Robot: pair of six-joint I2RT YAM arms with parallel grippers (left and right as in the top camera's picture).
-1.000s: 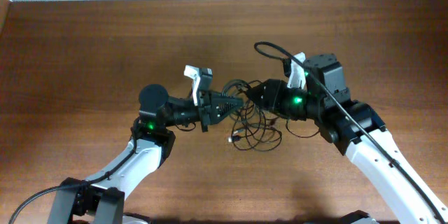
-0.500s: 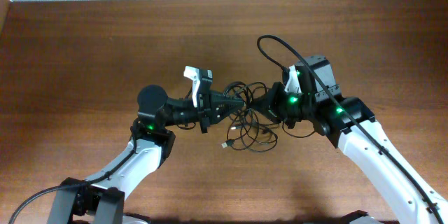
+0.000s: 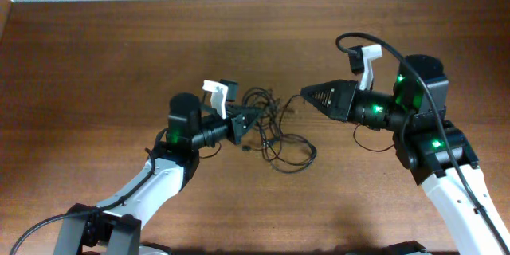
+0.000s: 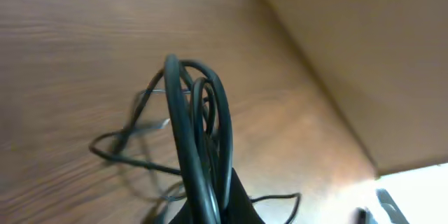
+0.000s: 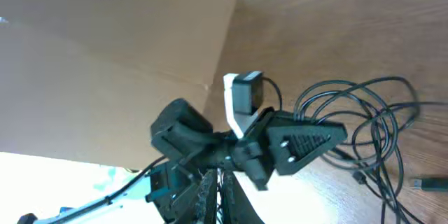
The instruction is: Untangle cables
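Overhead view of two robot arms working over a dark wooden table point(image 3: 96, 64), partway through untangling a bunch of thin black cables point(image 3: 267, 119).

Nearest the robot, a few loose loops are lying slack on the wood, sagging toward the arms' bases. Just beyond them, the left gripper point(image 3: 249, 118) is pinching the knotted core of the cables, its jaws closed tight, and its wrist camera is showing several cords point(image 4: 199, 133) looping up over the fingers.

Farther back and to the right, the right gripper point(image 3: 307, 93) is pointing at the tangle with its jaws fully closed. A thin strand seems to be running up to its tip (whether it is actually pinched is too fine to tell).

The tangle's long axis is lying from back left to front right between the grippers, coming toward the robot on the right.

The step appears to be drawing one strand out. The next move probably calls for the right gripper to open and move back in toward the tangle while the left gripper is anchoring the knot.
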